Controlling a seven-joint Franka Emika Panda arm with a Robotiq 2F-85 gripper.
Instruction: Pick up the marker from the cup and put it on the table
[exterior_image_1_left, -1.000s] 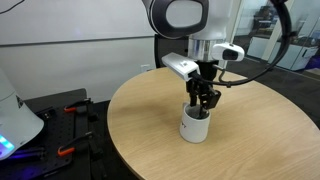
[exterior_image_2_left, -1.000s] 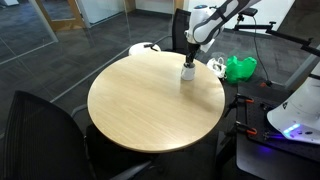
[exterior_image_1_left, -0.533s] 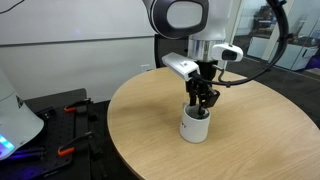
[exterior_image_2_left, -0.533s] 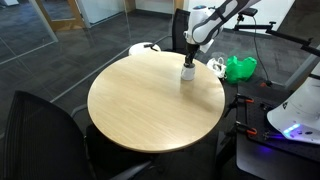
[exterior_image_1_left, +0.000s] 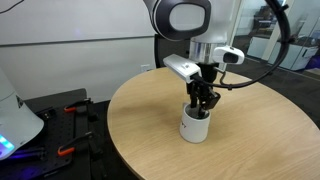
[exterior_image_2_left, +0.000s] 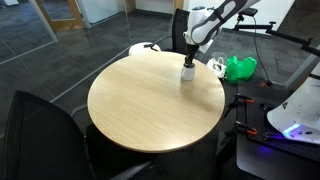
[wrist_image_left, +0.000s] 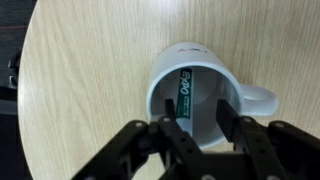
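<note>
The white cup (wrist_image_left: 205, 75) stands on the round tan table (wrist_image_left: 80, 80); it also shows in both exterior views (exterior_image_1_left: 195, 126) (exterior_image_2_left: 187, 71). In the wrist view the green marker (wrist_image_left: 183, 93) leans inside the cup against its left wall. My gripper (wrist_image_left: 197, 118) is open, its two black fingers reaching down into the cup's mouth, the left finger next to the marker, the right finger apart from it. In an exterior view the gripper (exterior_image_1_left: 201, 103) hangs straight above the cup, its fingertips at the rim.
The cup's handle (wrist_image_left: 262, 98) points right in the wrist view. A black chair (exterior_image_2_left: 40, 125) stands at the table's near side, and a green bag (exterior_image_2_left: 240, 68) lies on the floor beyond the table. Tools lie on a dark bench (exterior_image_1_left: 60, 115) beside the table.
</note>
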